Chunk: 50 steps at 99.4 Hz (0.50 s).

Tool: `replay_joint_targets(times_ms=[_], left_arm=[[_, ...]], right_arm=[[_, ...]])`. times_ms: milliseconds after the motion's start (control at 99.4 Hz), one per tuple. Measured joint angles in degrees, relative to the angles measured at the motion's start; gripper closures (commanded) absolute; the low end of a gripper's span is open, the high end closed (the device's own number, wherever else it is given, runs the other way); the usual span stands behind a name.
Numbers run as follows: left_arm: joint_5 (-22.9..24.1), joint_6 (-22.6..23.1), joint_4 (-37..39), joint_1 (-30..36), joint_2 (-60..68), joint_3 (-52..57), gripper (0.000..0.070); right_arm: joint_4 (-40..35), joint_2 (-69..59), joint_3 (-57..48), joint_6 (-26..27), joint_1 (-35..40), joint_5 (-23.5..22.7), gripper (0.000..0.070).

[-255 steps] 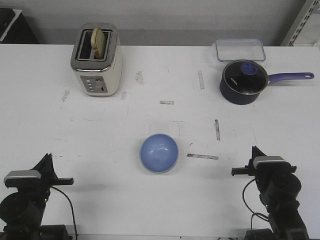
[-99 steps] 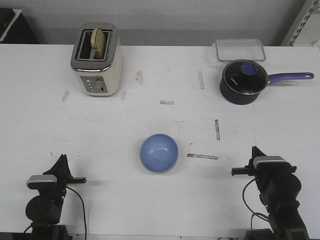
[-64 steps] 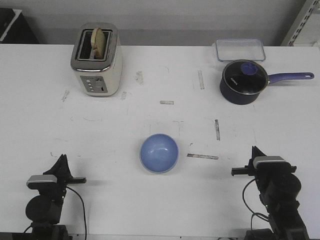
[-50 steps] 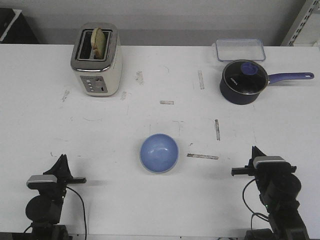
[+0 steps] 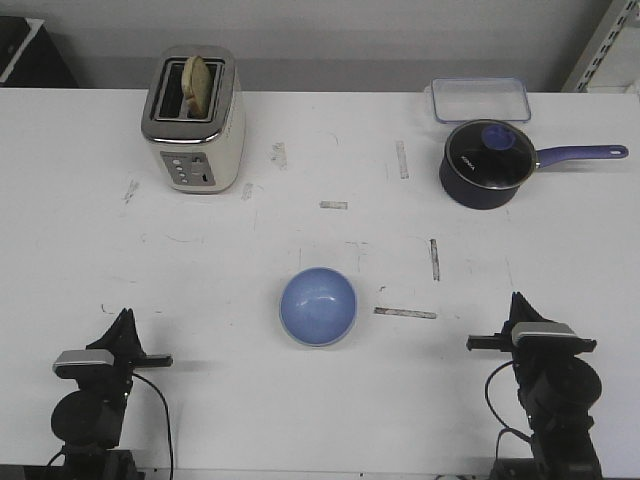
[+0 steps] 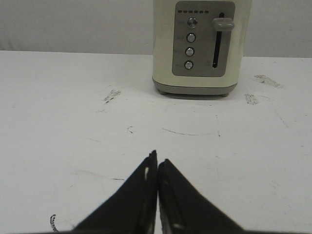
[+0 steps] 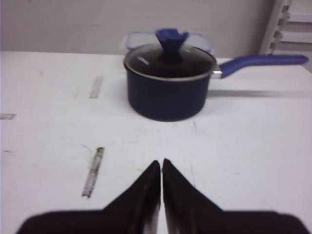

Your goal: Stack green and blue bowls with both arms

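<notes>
Stacking looks done: blue bowl (image 5: 318, 306) upright mid-table between both arms, green bowl not visible, probably nested beneath. Left gripper (image 6: 157, 168) and right gripper (image 7: 161, 170) pressed together, empty, near the front edge, well apart from the bowl. Next move: right gripper turns and shifts toward the front edge, left gripper holding at rest.

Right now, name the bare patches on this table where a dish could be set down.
Bare patches: between the toaster and the saucepan; either side of the blue bowl, toward the left gripper and right gripper. The far right corner is crowded: the clear container sits right behind the saucepan.
</notes>
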<state>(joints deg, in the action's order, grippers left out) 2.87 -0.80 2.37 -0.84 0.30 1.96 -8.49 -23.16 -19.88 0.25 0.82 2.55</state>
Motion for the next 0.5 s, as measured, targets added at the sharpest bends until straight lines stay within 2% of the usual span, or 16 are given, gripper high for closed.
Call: replay_joint_targets(times_ms=[141,412,503], left_arm=[[0.00,0.00,0.00,0.00,0.00,0.00,0.0699],[0.00,0.02,-0.02,0.00,0.00,0.00,0.0699],[0.00,0.00,0.15,0.00,0.00,0.00,0.0699]], right_arm=[[4.87,5.40,7.56,0.00,-1.70,-2.03,0.0700],[4.94,20.72,18.27,0.00,-2.32,-2.49,0.0700],[5.25,23.08,18.97,-0.02,-2.32,-2.47,0.0700]])
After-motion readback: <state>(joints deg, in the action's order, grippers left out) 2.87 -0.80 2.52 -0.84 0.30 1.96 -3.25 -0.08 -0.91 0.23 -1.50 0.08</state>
